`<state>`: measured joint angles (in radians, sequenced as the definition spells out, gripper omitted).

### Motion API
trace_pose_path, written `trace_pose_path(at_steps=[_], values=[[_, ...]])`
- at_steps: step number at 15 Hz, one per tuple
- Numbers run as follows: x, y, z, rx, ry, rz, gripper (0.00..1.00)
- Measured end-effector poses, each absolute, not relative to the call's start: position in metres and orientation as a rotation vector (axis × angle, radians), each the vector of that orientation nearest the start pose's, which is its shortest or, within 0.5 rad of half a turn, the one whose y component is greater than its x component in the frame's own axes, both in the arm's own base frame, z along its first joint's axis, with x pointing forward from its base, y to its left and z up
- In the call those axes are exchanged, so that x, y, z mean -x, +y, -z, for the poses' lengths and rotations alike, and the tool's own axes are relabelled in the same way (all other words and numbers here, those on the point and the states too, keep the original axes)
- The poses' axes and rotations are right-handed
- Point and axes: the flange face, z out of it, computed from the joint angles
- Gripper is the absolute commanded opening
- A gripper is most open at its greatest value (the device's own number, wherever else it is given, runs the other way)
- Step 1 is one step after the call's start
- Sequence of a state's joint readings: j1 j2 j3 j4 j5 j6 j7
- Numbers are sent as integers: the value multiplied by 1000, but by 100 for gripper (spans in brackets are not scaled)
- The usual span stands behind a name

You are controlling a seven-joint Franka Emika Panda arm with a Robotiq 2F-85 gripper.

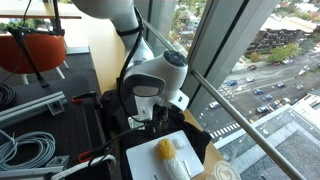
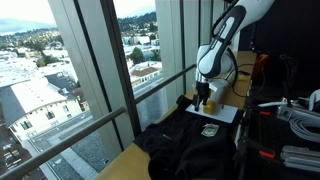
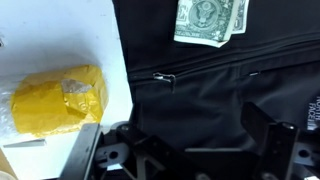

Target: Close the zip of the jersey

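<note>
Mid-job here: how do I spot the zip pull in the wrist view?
Find the white tray holding the yellow pack; the black jersey lies right beside it. Just past the tray's edge, lower in the picture than the dollar bill, sits the zip pull. It is a small silvery glint on the black fabric.

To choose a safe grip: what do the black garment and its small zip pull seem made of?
The soft black jersey looks like matte synthetic fabric, perhaps; it folds and creases. The small zip pull glints pale, so probably metal.
</note>
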<state>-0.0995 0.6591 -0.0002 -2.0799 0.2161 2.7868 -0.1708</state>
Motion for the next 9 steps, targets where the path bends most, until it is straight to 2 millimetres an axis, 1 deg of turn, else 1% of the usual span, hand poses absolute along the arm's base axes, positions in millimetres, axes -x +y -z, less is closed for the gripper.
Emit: trace_pose_path(at_steps=[6, 9], values=[[-575, -69, -74, 3067, 187, 35, 100], [-576, -69, -60, 3071, 175, 16, 100]])
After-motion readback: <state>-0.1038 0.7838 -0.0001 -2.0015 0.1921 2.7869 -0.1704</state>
